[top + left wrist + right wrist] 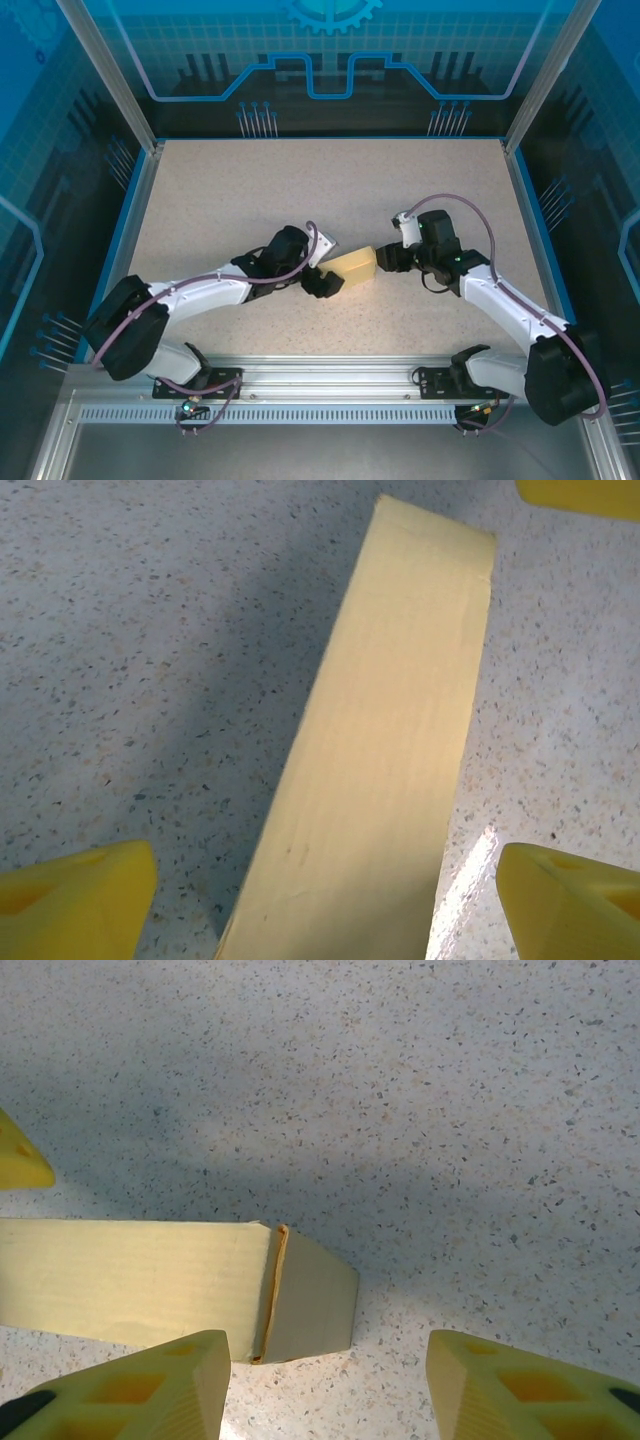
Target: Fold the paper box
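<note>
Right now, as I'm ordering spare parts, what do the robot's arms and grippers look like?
The left arm and right arm have white shells, black joints and black bases, each trailed by a purple cable. The left gripper and right gripper carry yellow wedge-shaped fingers with hollow recesses.

**One Box, Two Arms**

There is one paper box (pixel 351 264) and one speckled surface (pixel 300 190). Two arms are counted: the left arm (pixel 200 292) and the right arm (pixel 500 300). Jaws come in two pairs, the left jaws and the right jaws, and each pair has two yellow fingertips (pixel 80 895), four in all.
</note>
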Available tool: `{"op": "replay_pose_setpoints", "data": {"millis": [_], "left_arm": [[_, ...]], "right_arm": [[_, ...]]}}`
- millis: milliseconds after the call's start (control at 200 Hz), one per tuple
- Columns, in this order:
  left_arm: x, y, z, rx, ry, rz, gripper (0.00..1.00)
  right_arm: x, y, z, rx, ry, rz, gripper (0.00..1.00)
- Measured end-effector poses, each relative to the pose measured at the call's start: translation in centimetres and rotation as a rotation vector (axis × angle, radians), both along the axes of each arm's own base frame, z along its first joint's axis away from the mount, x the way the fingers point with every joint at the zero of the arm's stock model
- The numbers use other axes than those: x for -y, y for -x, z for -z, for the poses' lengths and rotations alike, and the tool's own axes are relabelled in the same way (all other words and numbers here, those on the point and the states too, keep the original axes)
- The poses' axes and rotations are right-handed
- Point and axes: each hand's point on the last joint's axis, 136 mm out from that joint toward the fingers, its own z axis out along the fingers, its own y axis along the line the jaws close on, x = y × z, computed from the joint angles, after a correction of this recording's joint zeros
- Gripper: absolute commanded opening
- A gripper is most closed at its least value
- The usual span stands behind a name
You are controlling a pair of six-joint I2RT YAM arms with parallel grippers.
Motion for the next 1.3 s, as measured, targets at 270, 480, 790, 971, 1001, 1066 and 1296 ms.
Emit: {"op": "replay_pose_setpoints", "data": {"millis": [270,480,790,971,1001,1066,1296], "left_arm": [[1.4,-0.4,0.9,0.015,-0.081,0.084,0.69],[1.1,-0.8,1.3,0.043,-0.135,0.099,0.50],[-0.3,-2.6,0.7,0.156,-0.245,0.060,0.43],[-1.8,-5.3,-1.2,0.299,-0.374,-0.002,0.43],[-1.9,-5.8,-1.5,0.321,-0.395,-0.011,0.43],[-2.1,-6.7,-2.0,0.358,-0.437,-0.023,0.44],[-2.5,-9.2,0.5,0.393,-0.612,-0.018,0.44]], "right_arm": [[0.0,-0.1,0.4,-0.010,0.004,0.000,0.55],[0.0,-0.1,0.4,-0.011,0.005,-0.001,0.55],[0.0,-0.1,0.6,-0.016,0.006,0.000,0.56],[0.0,-0.1,0.8,-0.023,0.010,0.000,0.56],[0.0,-0.1,0.9,-0.024,0.010,0.000,0.56],[0.0,-0.1,0.9,-0.025,0.010,0.000,0.56],[0.0,-0.1,0.9,-0.026,0.011,0.001,0.56]]}}
